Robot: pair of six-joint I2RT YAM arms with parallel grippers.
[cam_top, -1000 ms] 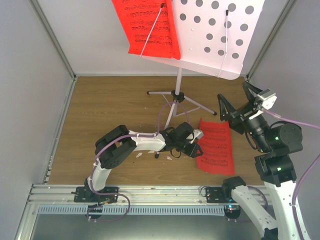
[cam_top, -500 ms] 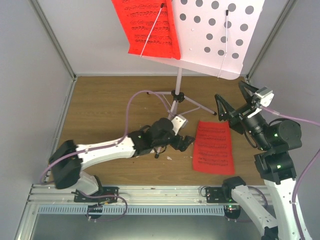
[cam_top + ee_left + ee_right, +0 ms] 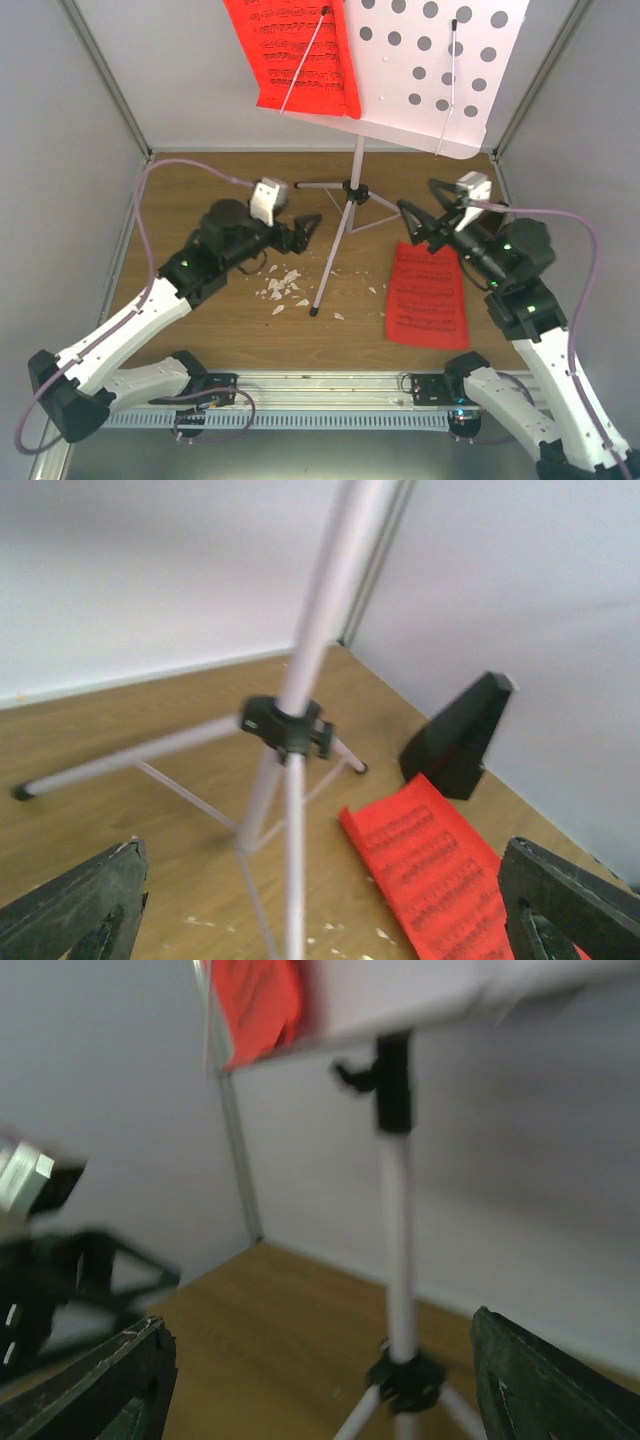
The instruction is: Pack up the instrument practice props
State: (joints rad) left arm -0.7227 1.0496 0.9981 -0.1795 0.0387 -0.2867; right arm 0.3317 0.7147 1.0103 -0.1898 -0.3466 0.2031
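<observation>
Stand [image 3: 352, 188] between 2 arms' parted jaws

Wooden table [image 3: 250, 335], music stand [image 3: 335, 255], red sheet [image 3: 425, 295], metronome [image 3: 455, 735], crumbs [image 3: 283, 288]

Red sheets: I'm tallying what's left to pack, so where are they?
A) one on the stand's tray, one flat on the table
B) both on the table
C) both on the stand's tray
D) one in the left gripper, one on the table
A: one red sheet rests on the stand's tray, the other sheet lies flat on the table.
</observation>
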